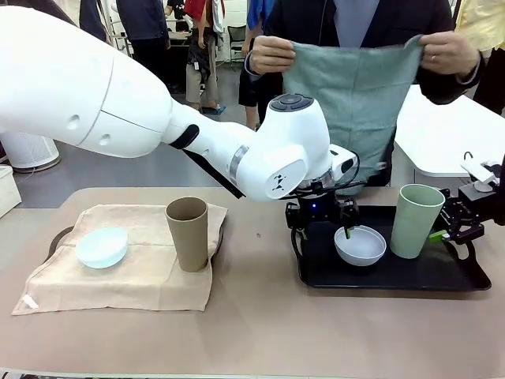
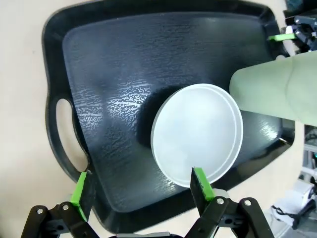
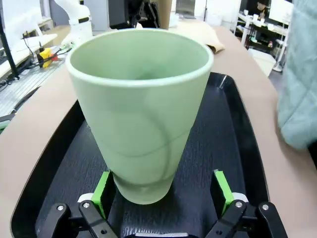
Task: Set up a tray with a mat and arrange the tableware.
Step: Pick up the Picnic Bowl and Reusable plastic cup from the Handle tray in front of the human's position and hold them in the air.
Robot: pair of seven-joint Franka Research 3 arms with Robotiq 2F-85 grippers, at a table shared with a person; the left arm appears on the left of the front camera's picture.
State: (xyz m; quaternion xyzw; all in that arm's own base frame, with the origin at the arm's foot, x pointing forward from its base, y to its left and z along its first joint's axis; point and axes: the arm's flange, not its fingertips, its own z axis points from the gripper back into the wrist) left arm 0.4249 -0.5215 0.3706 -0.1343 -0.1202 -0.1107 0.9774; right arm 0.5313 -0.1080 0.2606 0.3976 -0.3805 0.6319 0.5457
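A black tray (image 1: 442, 276) lies on the right of the table with a white bowl (image 1: 360, 245) and a pale green cup (image 1: 418, 221) standing in it. My left gripper (image 1: 341, 223) hovers open just over the bowl. In the left wrist view one finger (image 2: 202, 182) overlaps the rim of the bowl (image 2: 197, 134), and the other is over the tray's edge (image 2: 64, 74). My right gripper (image 3: 163, 191) is open, its fingers on either side of the base of the green cup (image 3: 141, 114). Across the table, a person's hands hold up a grey-green mat (image 1: 355, 87).
On the left, a beige mat (image 1: 118, 276) covers a dark tray (image 1: 57, 239). On it are a pale blue bowl (image 1: 102, 246) and a tan-brown cup (image 1: 188, 233). The left arm (image 1: 158, 118) spans the table's middle. Bare tabletop runs along the front edge.
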